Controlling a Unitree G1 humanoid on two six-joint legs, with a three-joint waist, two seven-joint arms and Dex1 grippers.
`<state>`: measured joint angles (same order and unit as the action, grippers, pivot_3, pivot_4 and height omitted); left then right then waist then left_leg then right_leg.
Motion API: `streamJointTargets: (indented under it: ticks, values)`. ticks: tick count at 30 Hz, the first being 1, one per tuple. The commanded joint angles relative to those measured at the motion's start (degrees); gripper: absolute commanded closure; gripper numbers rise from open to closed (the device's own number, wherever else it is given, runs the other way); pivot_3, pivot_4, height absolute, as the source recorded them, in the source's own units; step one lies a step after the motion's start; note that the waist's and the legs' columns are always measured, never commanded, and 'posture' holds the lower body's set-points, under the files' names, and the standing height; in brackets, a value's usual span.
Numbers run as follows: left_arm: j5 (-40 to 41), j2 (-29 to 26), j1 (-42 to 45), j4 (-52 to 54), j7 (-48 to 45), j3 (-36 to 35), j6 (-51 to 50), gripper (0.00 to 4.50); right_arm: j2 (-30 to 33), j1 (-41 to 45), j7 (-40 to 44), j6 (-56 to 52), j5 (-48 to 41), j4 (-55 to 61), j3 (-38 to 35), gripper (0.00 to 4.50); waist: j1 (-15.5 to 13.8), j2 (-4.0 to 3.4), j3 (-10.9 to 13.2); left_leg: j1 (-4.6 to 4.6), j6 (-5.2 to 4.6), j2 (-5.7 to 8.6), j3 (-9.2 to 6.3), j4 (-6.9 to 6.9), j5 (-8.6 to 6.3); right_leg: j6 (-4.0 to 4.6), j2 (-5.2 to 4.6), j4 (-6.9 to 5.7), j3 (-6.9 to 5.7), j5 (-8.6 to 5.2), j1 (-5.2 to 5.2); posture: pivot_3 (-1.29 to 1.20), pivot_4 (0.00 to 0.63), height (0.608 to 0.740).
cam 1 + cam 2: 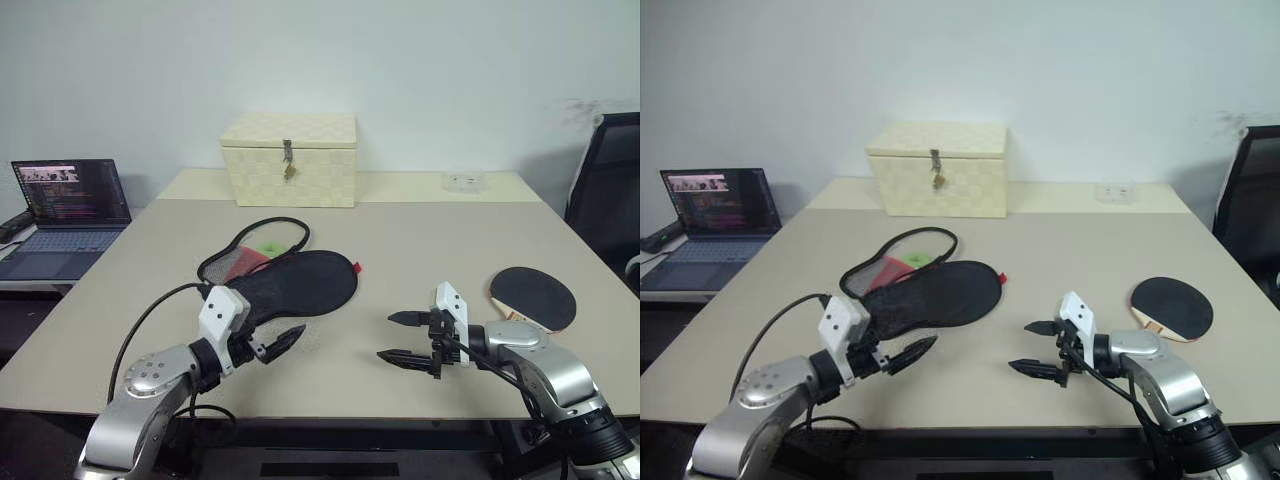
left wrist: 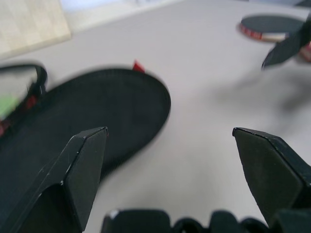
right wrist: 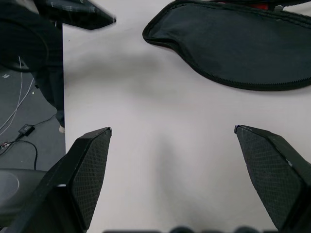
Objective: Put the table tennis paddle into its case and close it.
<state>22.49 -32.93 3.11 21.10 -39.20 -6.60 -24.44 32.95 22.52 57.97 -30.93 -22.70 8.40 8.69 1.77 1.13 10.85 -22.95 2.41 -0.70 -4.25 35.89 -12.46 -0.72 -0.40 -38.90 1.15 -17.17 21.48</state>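
Black case lies unzipped mid-table, and the table tennis paddle sits well apart on the robot's right side. Left gripper and right gripper both hover spread wide, empty. So basically nothing's done yet: grab, insert, zip all remain.

Beige counter set against a plain pale wall. A cream woven box with a metal latch stands near the counter's far edge; a small clear container lies at the far right. An open laptop rests on a lower side surface at left. A black chair stands at right. Grey floor with cables lies beyond the counter's edge.
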Motion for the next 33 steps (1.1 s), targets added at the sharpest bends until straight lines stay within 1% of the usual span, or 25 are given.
streamJointTargets:
  ticks: [1,3,6,10,15,18,23,24,28,30,33]
  values:
    - [-0.8,0.5,-0.5,2.1,1.2,-0.5,2.2,0.0,1.3,0.6,1.2,-0.1,-0.1,2.1,0.4,0.05,-0.1,0.01,0.0,-0.01,0.0,0.0,0.0,0.01,0.0,0.0,0.0,0.0,-0.02,0.0,0.0,0.0,0.15,0.74]
    - [-1.4,1.2,-0.7,1.6,1.6,-0.1,3.3,0.0,1.2,1.0,1.3,0.8,0.7,1.1,0.8,0.05,-0.1,0.01,0.0,0.01,0.0,0.0,-0.01,0.04,0.0,0.0,0.0,0.0,-0.04,0.0,-0.04,0.0,0.15,0.74]
    - [-1.5,2.4,0.2,0.6,2.5,-0.8,4.6,0.0,0.4,2.2,0.1,-0.9,0.3,2.3,0.9,0.05,-0.1,0.01,0.0,0.02,0.0,0.0,0.01,0.07,0.01,0.01,0.0,0.01,-0.02,-0.01,-0.04,0.0,0.15,0.74]
    - [-0.6,1.6,3.1,-3.7,-0.8,-0.8,6.7,0.0,1.0,2.5,-1.3,-4.1,-0.8,3.9,-0.9,0.05,-0.2,0.01,0.0,0.01,0.01,0.0,-0.01,0.07,0.01,0.01,0.01,0.0,-0.05,-0.01,-0.04,0.0,0.15,0.74]
    - [-0.9,0.9,6.6,-9.5,-2.6,-2.2,9.7,0.0,-0.9,3.1,-7.9,-9.6,-0.4,4.6,-2.6,0.05,-0.2,0.01,0.0,-0.01,0.01,0.01,0.01,0.05,0.01,0.01,0.0,0.0,-0.07,-0.01,-0.02,0.0,0.15,0.74]
    - [-1.0,0.3,9.2,-12.6,-4.0,-1.6,10.6,0.0,-5.3,4.8,-15.2,-15.6,-0.7,3.0,-4.3,0.05,0.0,0.01,0.0,0.0,0.01,0.0,0.04,0.04,0.01,0.01,0.01,-0.01,-0.06,-0.01,-0.01,0.0,0.15,0.74]
    - [-0.5,-2.1,11.7,-17.4,-7.7,-2.9,12.2,0.0,-13.0,5.8,-23.4,-24.1,-2.3,3.5,-5.6,0.05,0.0,0.01,0.0,-0.01,0.01,-0.02,0.03,0.02,0.01,0.03,0.04,-0.07,-0.05,0.0,0.04,0.0,0.15,0.74]
    - [-0.3,-2.8,11.7,-18.3,-8.5,-3.3,12.6,0.0,-14.3,5.8,-24.9,-24.9,-2.2,3.7,-5.4,0.05,0.0,-0.01,0.0,-0.01,0.01,-0.03,0.04,0.0,0.01,0.03,0.05,-0.07,-0.05,0.0,0.07,0.0,0.15,0.74]
    - [1.1,-6.5,14.0,-21.9,-13.7,-3.5,10.8,0.0,-22.5,10.1,-34.6,-26.2,-0.4,-3.8,-8.5,0.05,0.1,-0.01,0.0,-0.06,0.0,-0.02,0.07,-0.04,0.01,0.08,0.07,-0.11,-0.06,0.03,0.22,0.0,0.15,0.74]
    - [0.8,-7.5,14.6,-23.0,-15.3,-2.9,11.3,0.0,-24.4,11.6,-36.4,-25.1,0.1,-6.0,-8.6,0.05,0.1,-0.02,0.0,-0.07,0.0,-0.03,0.17,-0.04,0.01,0.27,0.08,-0.12,-0.06,0.13,0.25,0.0,0.15,0.74]
    - [0.4,-7.9,15.5,-24.5,-15.7,-3.2,11.8,0.0,-26.3,12.9,-37.4,-23.8,1.0,-8.2,-6.9,0.05,0.0,-0.02,0.0,-0.11,0.0,-0.01,0.21,-0.08,0.01,0.28,0.08,-0.09,-0.05,0.14,0.28,0.0,0.15,0.74]
